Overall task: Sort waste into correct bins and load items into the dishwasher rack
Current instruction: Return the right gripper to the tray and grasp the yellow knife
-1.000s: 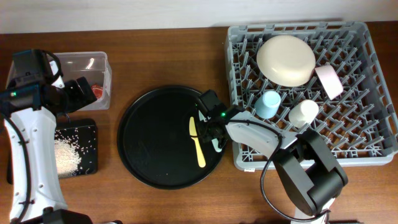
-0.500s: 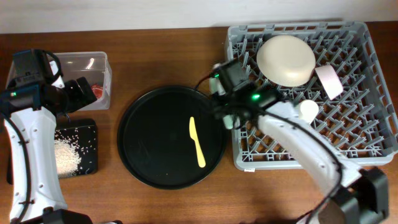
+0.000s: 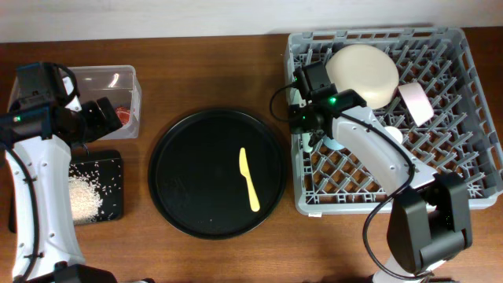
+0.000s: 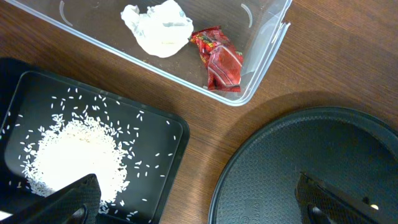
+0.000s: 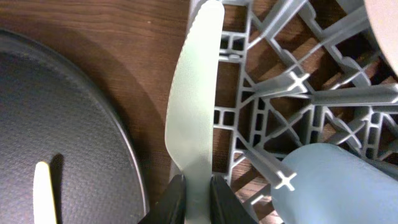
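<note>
**Q:** What did the right tool (image 5: 194, 186) hold, and where?

**A:** It was clamped nearly closed on the handle of a pale green knife (image 5: 194, 93). The blade pointed to 12 o'clock along the left rim of the dishwasher rack (image 3: 440, 181). The round black tray (image 3: 189, 196) lay at 9 o'clock and the light blue cup (image 5: 329, 180) at 4 o'clock.

**Q:** What surrounded it?

**A:** The slim pale yellow utensil (image 3: 249, 179) lay on the round tray. The right arm crossed the rack, partly hiding the white cup (image 3: 393, 132). The cream bowl (image 3: 361, 75) and pink bowl (image 3: 415, 102) sat beyond at 12 to 2 o'clock. The left tool (image 4: 196, 196) hung wide open and empty over the tabletop (image 3: 212, 71). The clear box (image 4: 264, 59) held the white wrapper (image 4: 158, 28) and red wrapper (image 4: 217, 59). Rice (image 4: 74, 155) lay on the flat black tray (image 4: 177, 155).
</note>
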You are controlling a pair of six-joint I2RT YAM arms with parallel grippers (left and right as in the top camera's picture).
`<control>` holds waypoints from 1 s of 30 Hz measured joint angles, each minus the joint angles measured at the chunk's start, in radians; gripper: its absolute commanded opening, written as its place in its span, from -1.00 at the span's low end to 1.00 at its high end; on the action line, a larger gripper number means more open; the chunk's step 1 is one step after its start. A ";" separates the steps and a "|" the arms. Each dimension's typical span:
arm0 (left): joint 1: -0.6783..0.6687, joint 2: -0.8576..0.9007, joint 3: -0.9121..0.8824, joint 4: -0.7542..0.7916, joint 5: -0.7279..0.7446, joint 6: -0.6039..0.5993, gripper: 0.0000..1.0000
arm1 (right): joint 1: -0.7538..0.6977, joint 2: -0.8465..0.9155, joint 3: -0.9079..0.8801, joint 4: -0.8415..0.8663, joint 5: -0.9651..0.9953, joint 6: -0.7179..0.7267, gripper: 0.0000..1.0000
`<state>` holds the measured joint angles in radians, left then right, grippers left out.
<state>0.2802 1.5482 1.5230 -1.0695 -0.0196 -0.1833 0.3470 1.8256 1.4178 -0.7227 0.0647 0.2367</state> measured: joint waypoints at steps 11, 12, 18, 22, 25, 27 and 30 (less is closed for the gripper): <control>0.000 0.000 0.000 0.000 0.000 0.000 0.99 | -0.034 0.003 0.000 -0.003 0.026 0.000 0.02; 0.000 0.000 0.000 0.000 0.000 0.000 0.99 | -0.034 0.003 0.000 -0.003 0.026 -0.001 0.02; 0.000 0.000 0.000 0.000 0.000 0.000 0.99 | -0.029 -0.055 0.109 -0.186 0.001 -0.012 0.00; 0.000 0.000 0.000 0.000 0.000 0.000 0.99 | 0.050 -0.220 0.188 -0.307 -0.085 -0.012 -0.02; 0.000 0.000 0.000 0.000 0.000 0.000 0.99 | 0.165 -0.216 0.161 -0.332 -0.145 0.027 -0.01; 0.000 0.000 0.000 0.000 0.000 0.000 0.99 | 0.234 -0.195 0.104 -0.260 -0.156 0.055 -0.01; 0.000 0.000 0.000 0.001 0.000 0.000 0.99 | 0.306 -0.137 0.007 -0.067 -0.162 0.085 -0.01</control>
<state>0.2802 1.5482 1.5230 -1.0687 -0.0196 -0.1833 0.6525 1.6890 1.4246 -0.7895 -0.0975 0.3222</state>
